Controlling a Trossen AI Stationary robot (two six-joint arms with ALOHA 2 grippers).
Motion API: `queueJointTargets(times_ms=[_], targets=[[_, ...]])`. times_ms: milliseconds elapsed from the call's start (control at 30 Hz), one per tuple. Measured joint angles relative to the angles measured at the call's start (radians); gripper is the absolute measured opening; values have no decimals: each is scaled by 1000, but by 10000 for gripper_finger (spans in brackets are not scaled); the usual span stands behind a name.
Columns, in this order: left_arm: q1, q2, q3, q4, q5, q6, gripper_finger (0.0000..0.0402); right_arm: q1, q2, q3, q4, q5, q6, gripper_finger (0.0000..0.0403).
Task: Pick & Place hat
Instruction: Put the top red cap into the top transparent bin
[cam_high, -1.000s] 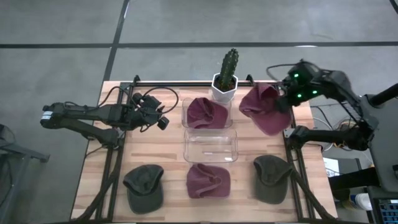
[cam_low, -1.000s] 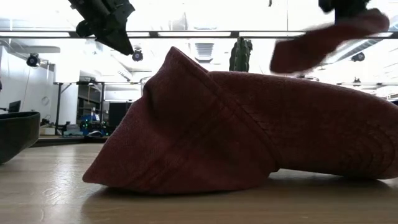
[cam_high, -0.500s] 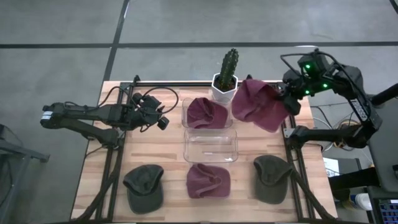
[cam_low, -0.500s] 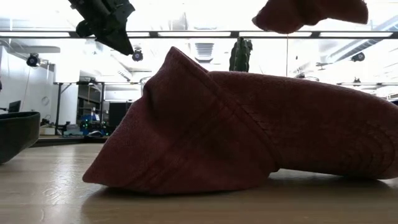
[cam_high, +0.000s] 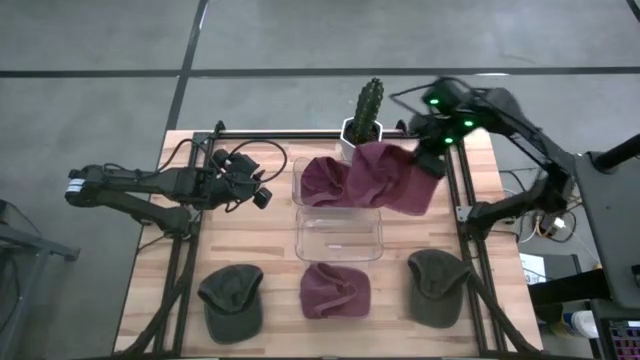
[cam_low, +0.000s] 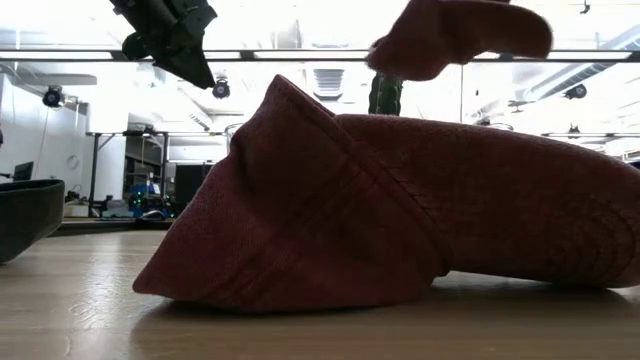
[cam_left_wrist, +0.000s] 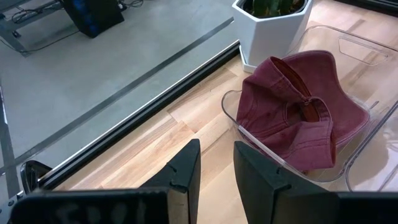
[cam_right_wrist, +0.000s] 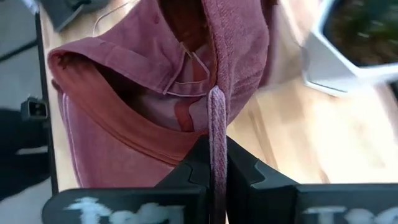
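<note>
Maroon fabric of the carried hat (cam_high: 388, 178) hangs from the right gripper (cam_high: 432, 160), whose fingers pinch its edge tightly. This hat is in the air, just beside the cactus pot (cam_high: 361, 140) and partly over the clear bin (cam_high: 334, 182) that holds another maroon hat (cam_high: 324, 180). The left gripper (cam_high: 262, 192) waits well apart from the cactus pot, fingers slightly spread and empty.

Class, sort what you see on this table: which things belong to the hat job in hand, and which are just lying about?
In the job:
- maroon cloth hat, clamped in the right gripper
- clear plastic bins, one already holding a maroon hat

Lying about:
- potted green cactus
- two dark green caps
- front maroon hat
- left gripper, waiting open
</note>
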Motion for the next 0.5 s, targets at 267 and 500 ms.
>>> queueJointTargets(times_ms=[267, 500], targets=[[0, 0, 0, 0, 0, 0, 90, 102, 264, 198, 26, 30, -48, 13], [0, 0, 0, 0, 0, 0, 90, 112, 463, 401, 26, 63, -91, 13]])
